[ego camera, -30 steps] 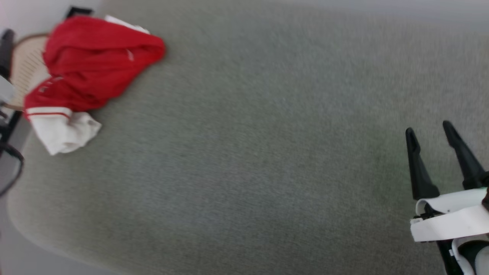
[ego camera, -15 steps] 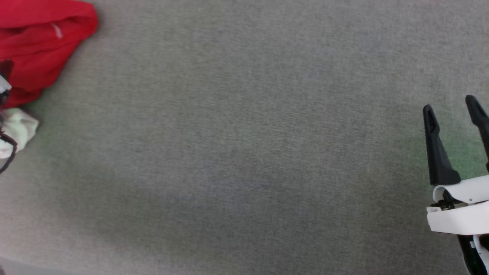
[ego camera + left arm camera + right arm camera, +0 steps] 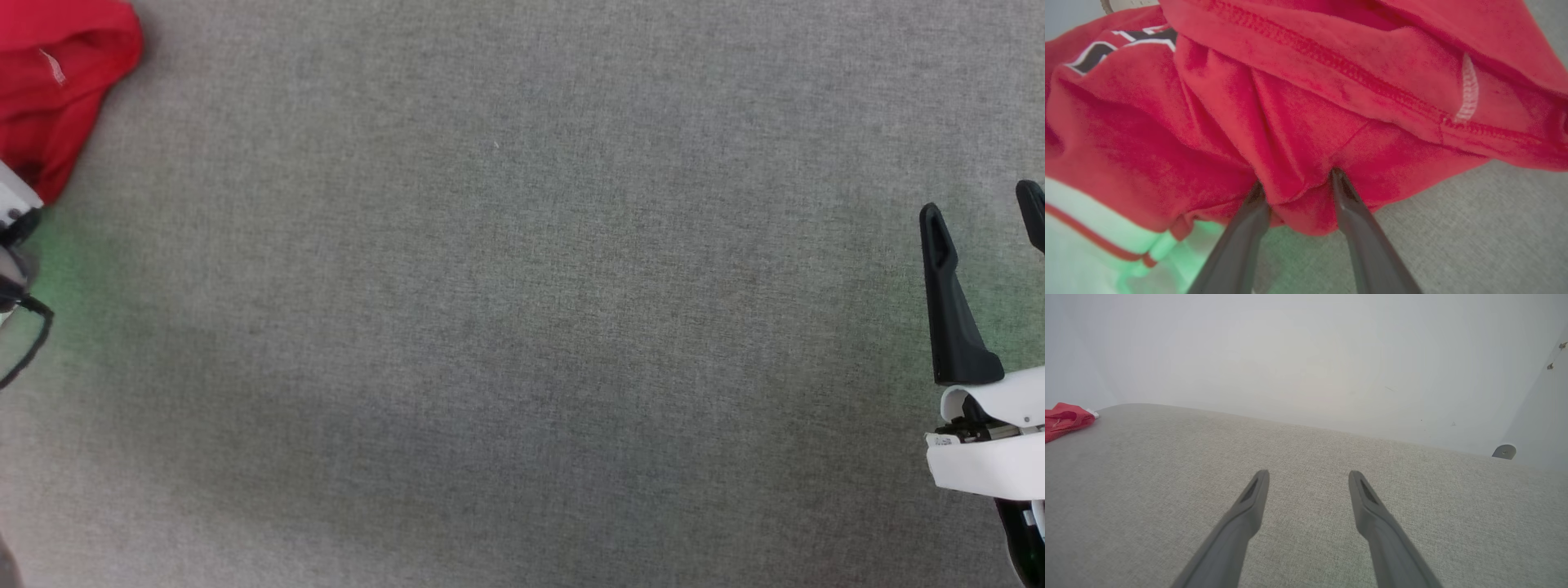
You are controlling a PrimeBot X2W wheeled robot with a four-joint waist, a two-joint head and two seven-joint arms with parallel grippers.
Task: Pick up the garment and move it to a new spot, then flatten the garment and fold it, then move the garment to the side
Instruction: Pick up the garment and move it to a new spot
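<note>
The garment (image 3: 1306,102), a bright red T-shirt with a white sleeve and a red stripe, lies crumpled on the grey surface. In the head view only its red edge (image 3: 49,73) shows at the top left corner. My left gripper (image 3: 1296,179) straddles a fold of its red cloth. The fingers stand apart and their tips press into the fabric. My right gripper (image 3: 980,200) hovers open at the far right, with nothing between its fingers (image 3: 1308,473). From there the garment (image 3: 1063,418) is a small red heap far to the left.
A grey woven surface (image 3: 522,327) spreads across the middle. Its far edge meets a plain white wall (image 3: 1306,355) with a small metal fitting (image 3: 1504,451). Pale parts of my left wrist and a black cable (image 3: 16,343) sit at the left edge.
The head camera has swung, so the garment has slid toward the picture's left edge and the basket has left the view. The right gripper stays open.
</note>
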